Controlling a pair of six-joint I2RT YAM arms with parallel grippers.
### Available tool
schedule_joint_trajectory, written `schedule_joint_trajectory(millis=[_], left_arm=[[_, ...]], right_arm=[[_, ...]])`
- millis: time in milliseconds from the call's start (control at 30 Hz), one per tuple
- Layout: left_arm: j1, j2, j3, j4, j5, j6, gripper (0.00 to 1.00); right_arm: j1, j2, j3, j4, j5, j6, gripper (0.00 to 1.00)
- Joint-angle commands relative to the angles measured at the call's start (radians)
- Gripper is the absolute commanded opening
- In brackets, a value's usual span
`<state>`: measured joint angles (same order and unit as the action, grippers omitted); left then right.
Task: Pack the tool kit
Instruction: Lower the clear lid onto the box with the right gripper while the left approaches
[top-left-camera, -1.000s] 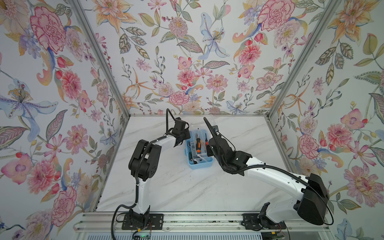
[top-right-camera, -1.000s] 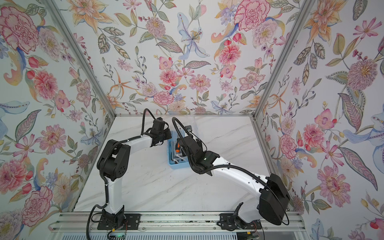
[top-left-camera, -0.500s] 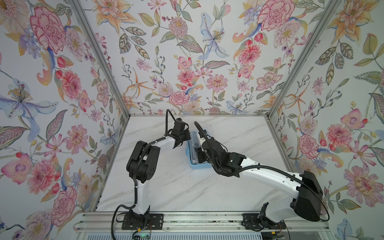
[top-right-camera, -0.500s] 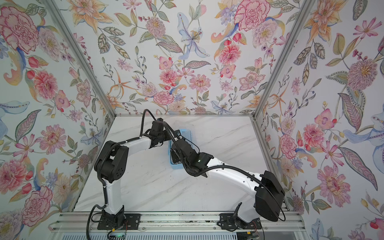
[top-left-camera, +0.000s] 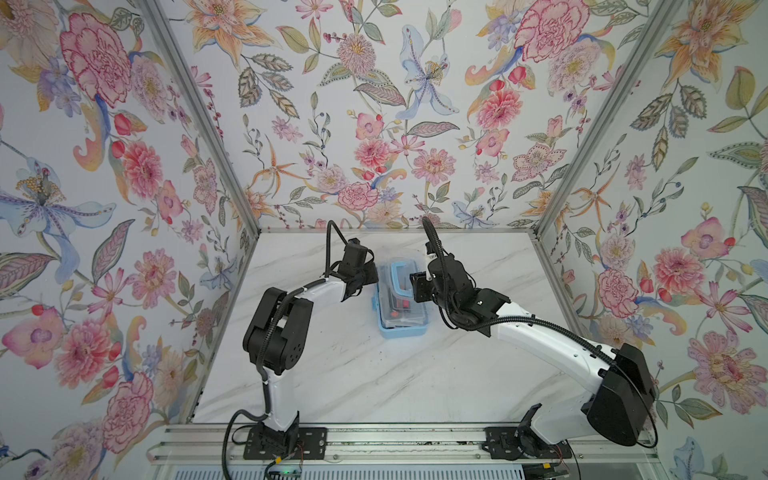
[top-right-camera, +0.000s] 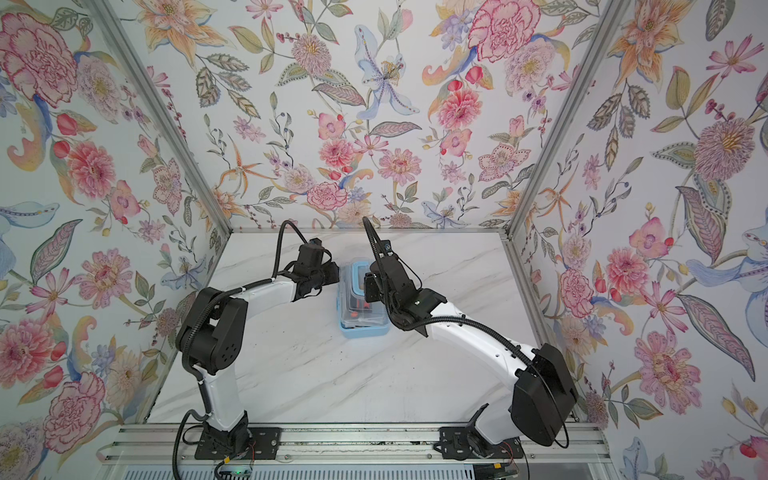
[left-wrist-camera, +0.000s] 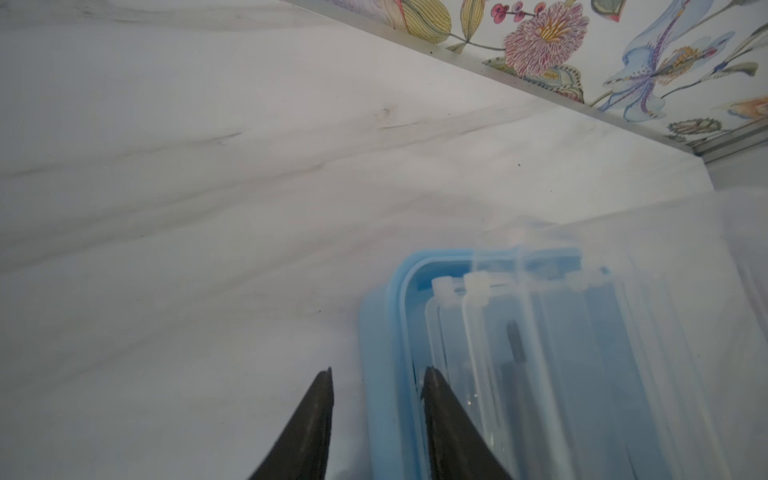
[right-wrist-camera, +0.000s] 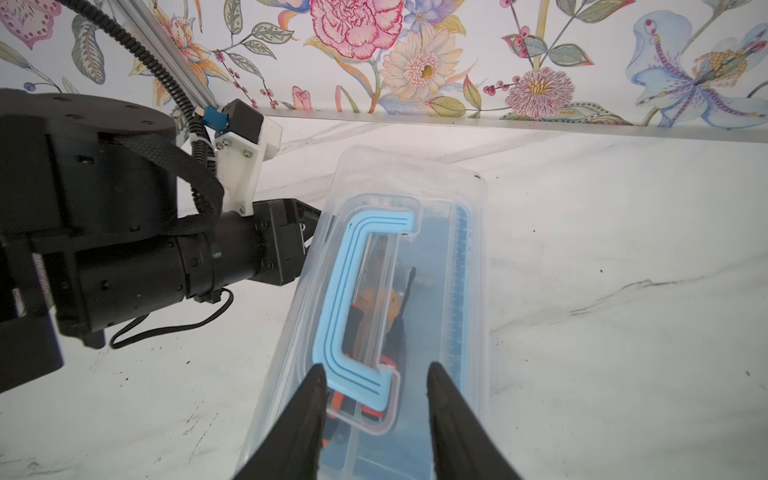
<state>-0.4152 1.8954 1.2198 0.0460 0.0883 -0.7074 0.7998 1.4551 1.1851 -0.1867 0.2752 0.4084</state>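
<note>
Right wrist view, nearest first: right gripper (right-wrist-camera: 375, 368) spread, hovering over the near end of the blue handle (right-wrist-camera: 332, 291); not yet closed tool box (right-wrist-camera: 473, 249), lid loosely on top, on the table (right-wrist-camera: 623, 249), long axis running straight away; farther along, left gripper (left-wrist-camera: 378, 370) spread astride its side rim.

Box (top-left-camera: 402, 309) mid-surface (top-left-camera: 374, 374), tools (right-wrist-camera: 374, 307) inside.
Left gripper (left-wrist-camera: 379, 370) straddles its left rim; right gripper (right-wrist-camera: 376, 365) over the lid (right-wrist-camera: 415, 174).

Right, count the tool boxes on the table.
1. The blue tool box sits in the middle of the table, between the left gripper and the right gripper. Part of the surface is covered, so another could be hidden.
</note>
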Motion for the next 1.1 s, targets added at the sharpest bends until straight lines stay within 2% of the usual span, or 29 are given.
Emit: schedule_joint_trajectory(millis=[0,100,133,167,300,433,633,833,967,1067], left_arm=[[-0.013,-0.103,-0.073,0.017,-0.055,0.027,0.74],[-0.006,-0.156,-0.145,0.042,-0.085,0.045,0.89],[-0.006,-0.171,-0.17,0.055,-0.088,0.052,0.98],[-0.007,-0.185,-0.196,0.069,-0.089,0.051,0.99],[-0.004,-0.217,-0.283,0.103,-0.074,0.047,0.99],[0.0,-0.278,-0.381,0.112,-0.078,0.049,0.99],[0.0,-0.368,-0.523,0.197,-0.067,0.115,0.98],[-0.039,-0.351,-0.72,0.476,-0.07,0.167,0.99],[-0.094,-0.325,-0.807,0.675,-0.042,0.207,0.99],[-0.144,-0.277,-0.819,0.761,-0.023,0.243,0.99]], right_arm=[[-0.012,0.034,0.056,-0.002,-0.054,0.024,0.42],[-0.023,0.082,0.093,-0.003,-0.096,0.039,0.41],[-0.026,0.1,0.11,-0.002,-0.113,0.042,0.42],[-0.03,0.122,0.13,-0.005,-0.132,0.046,0.42],[-0.052,0.19,0.186,-0.01,-0.19,0.076,0.41],[-0.056,0.249,0.233,-0.022,-0.198,0.073,0.41],[-0.067,0.336,0.276,-0.026,-0.252,0.091,0.4],[-0.068,0.391,0.294,-0.028,-0.279,0.092,0.39],[-0.07,0.397,0.286,-0.027,-0.302,0.086,0.38],[-0.081,0.389,0.262,-0.028,-0.321,0.069,0.38]])
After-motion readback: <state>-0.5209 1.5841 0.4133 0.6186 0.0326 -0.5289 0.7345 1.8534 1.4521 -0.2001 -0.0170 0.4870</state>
